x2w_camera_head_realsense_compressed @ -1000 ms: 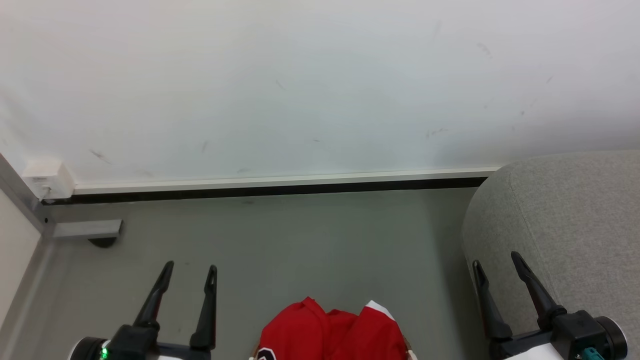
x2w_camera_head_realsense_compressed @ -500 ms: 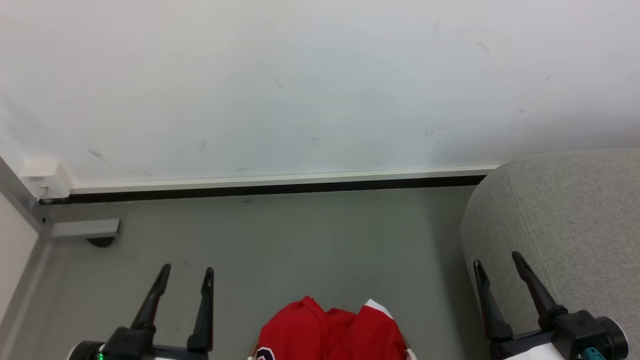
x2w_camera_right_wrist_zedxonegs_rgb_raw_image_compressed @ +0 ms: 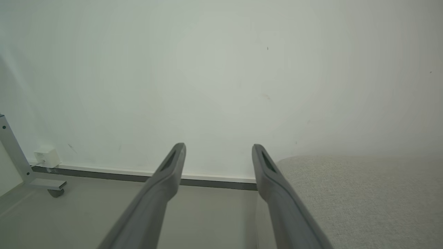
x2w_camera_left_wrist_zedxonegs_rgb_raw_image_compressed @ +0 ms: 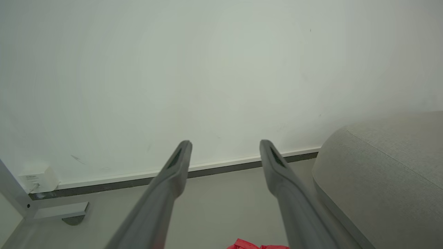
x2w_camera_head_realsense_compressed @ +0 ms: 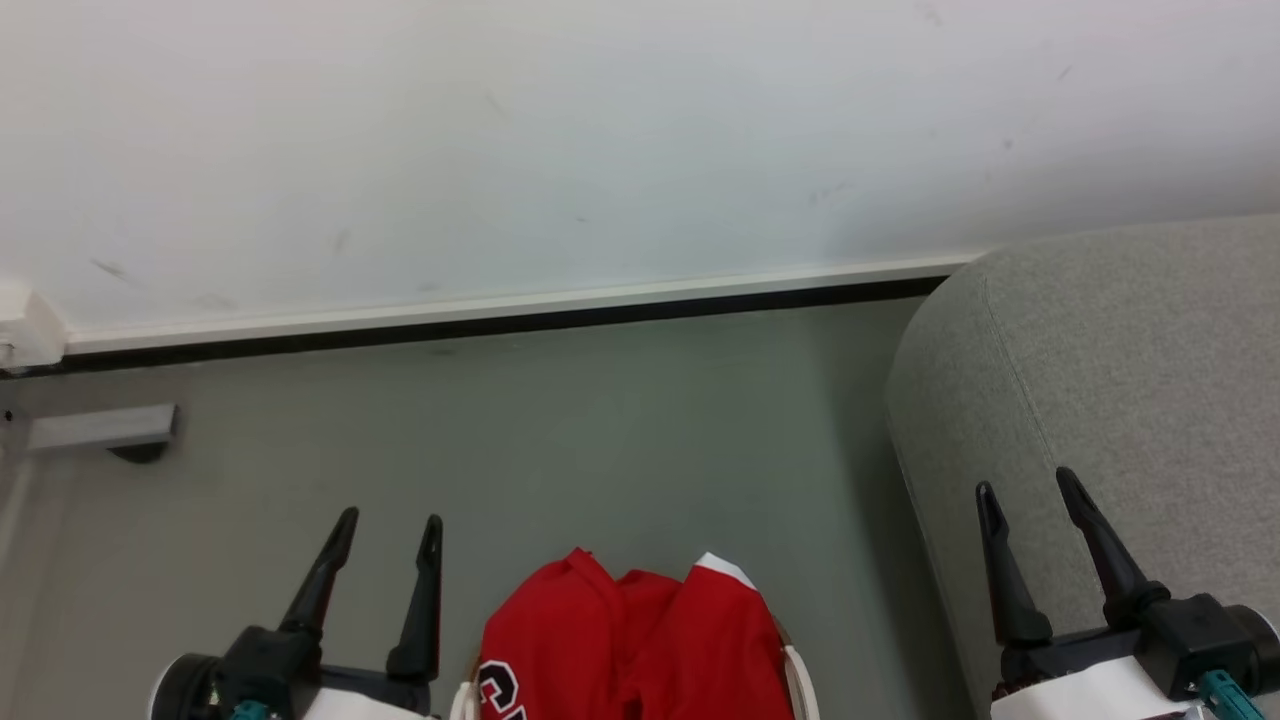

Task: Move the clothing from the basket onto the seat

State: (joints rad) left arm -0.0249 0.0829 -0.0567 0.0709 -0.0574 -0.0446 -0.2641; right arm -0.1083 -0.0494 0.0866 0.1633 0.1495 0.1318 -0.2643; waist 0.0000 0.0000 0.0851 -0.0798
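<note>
Red clothing (x2w_camera_head_realsense_compressed: 640,650) with white trim and a black-and-white logo is heaped in the basket (x2w_camera_head_realsense_compressed: 798,680), whose white rim peeks out at the bottom of the head view. A sliver of the clothing (x2w_camera_left_wrist_zedxonegs_rgb_raw_image_compressed: 258,245) also shows in the left wrist view. The grey seat (x2w_camera_head_realsense_compressed: 1120,370) fills the right side, and appears again as the seat (x2w_camera_left_wrist_zedxonegs_rgb_raw_image_compressed: 387,173) and the seat (x2w_camera_right_wrist_zedxonegs_rgb_raw_image_compressed: 360,197) in the wrist views. My left gripper (x2w_camera_head_realsense_compressed: 388,522) hovers open just left of the basket. My right gripper (x2w_camera_head_realsense_compressed: 1030,482) is open over the seat's front edge. Nothing sits between the fingers of either one.
A white wall (x2w_camera_head_realsense_compressed: 560,140) with a pale baseboard runs across the back, above grey floor (x2w_camera_head_realsense_compressed: 560,430). At far left stand a metal frame foot (x2w_camera_head_realsense_compressed: 100,428) and a small white box (x2w_camera_head_realsense_compressed: 25,325) on the wall.
The head camera has tilted down and turned slightly, so the whole scene sits higher and further left in the picture. More of the basket and clothing shows. Both grippers stay open.
</note>
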